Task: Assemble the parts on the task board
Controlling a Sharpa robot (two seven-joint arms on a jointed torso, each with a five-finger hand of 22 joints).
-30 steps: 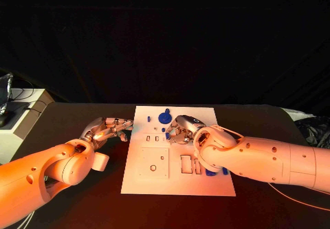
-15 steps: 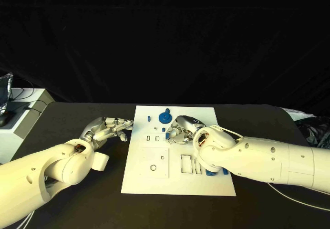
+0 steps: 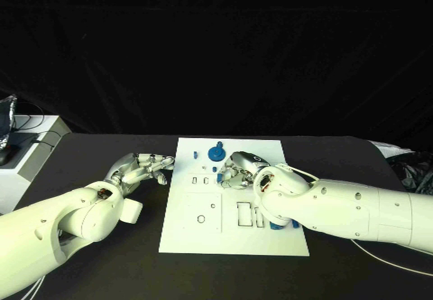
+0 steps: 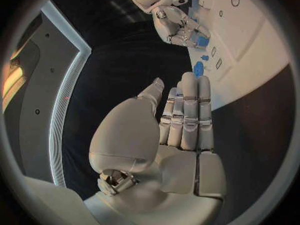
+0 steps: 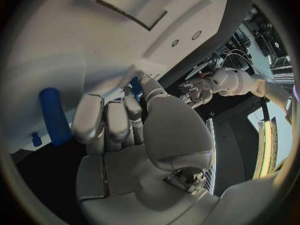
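**On the board's far half: right hand pinching a blue part**

At the middle of the task board, toward its far half, we see the right hand curled low over the small slots, with a small blue part nipped between its fingertips. We judge it is held so in order to be set into a slot there; which slot, we cannot tell. The board lies in the middle of the table. A round blue part sits near the board's far edge, and a blue cylinder lies on the board beside the right hand's fingers.

The left hand hovers just off the board's left edge, fingers straight and pressed together side by side, holding nothing, which we take as waiting clear of the work.

Hard to read: the right forearm covers the board's right edge, where blue pieces peek out beneath it. The pinched part's shape is largely hidden by the fingers.
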